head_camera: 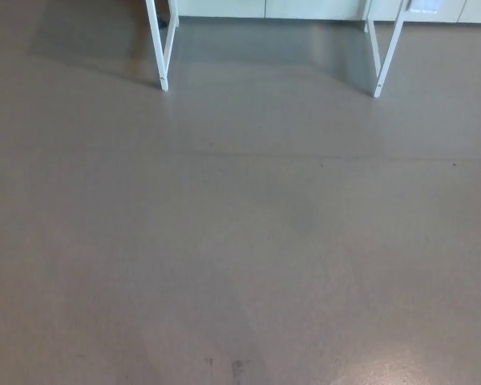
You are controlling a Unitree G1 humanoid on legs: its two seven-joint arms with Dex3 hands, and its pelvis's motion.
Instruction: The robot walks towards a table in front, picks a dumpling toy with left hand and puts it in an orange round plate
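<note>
While the head view looks down, nearly all of it is floor, a plain grey-brown surface with a dull sheen; a thin seam crosses it from side to side a little above the middle, and a few small dark scuffs sit at about six o'clock near the bottom edge; a paler, glossier patch shows toward five o'clock at the bottom right corner. At about eleven o'clock a white leg of the bench comes down to the floor, made of two bars that meet at a small foot; at about one o'clock a second white leg slants down in the same way to its own foot; the two stand well apart, and the floor between them lies in a darker shadow. Only these legs of the bench show; its top is cut off by the upper edge. Behind the legs, along twelve o'clock, runs a pale wall or cabinet front with faint vertical joints. Neither hand shows, so I cannot tell how the fingers stand, apart or together; the dumpling toy and the orange plate do not show either, so where the toy lies relative to the fingers cannot be told.
</note>
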